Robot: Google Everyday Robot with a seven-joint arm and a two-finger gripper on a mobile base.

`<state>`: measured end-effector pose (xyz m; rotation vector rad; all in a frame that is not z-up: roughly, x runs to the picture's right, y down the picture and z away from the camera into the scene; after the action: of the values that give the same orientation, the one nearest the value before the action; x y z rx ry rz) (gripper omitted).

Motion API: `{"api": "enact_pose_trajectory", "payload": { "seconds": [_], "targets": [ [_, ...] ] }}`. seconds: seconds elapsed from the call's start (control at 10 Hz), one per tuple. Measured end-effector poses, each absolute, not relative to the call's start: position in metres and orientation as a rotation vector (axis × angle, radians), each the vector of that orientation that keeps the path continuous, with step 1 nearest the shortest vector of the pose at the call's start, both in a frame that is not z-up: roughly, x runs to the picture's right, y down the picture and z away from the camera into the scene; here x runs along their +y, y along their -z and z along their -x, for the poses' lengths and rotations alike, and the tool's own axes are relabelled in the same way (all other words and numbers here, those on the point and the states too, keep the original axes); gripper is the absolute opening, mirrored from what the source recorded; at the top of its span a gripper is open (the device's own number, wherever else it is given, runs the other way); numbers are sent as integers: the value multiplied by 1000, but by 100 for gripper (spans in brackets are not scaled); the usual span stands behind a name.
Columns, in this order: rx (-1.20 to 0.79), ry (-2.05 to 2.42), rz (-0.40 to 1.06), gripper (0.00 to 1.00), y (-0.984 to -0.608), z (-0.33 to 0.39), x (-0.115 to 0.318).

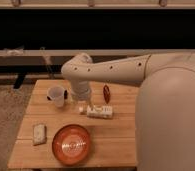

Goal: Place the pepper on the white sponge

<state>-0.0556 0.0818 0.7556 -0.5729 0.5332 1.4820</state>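
Observation:
The pepper [106,93], small, slim and dark red, lies on the wooden table [116,142] near its far edge, just right of my arm. The white sponge [39,133] lies flat at the front left of the table, left of the orange bowl. My gripper [81,106] hangs below the white wrist over the middle of the table, left of the pepper and apart from it, its tips close to the left end of a white bottle. It holds nothing that I can see.
An orange bowl [71,144] sits at the table's front. A long white bottle with markings [100,111] lies mid-table. A clear cup [56,96] stands at the back left. My white body fills the right side; a dark shelf rail runs behind.

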Motion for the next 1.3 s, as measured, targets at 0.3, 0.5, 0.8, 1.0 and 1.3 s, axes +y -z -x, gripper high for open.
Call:
{"api": "enact_pose_trajectory", "payload": {
  "seconds": [0.3, 0.5, 0.8, 1.0, 1.3],
  "targets": [
    [526, -1503, 574, 65, -813, 4, 53],
    [520, -1502, 583, 65, -850, -24, 36],
    [504, -1489, 620, 65, -916, -61, 21],
    [508, -1467, 644, 65, -954, -79, 21],
    [521, -1425, 661, 65, -976, -75, 25]
  ]
}}
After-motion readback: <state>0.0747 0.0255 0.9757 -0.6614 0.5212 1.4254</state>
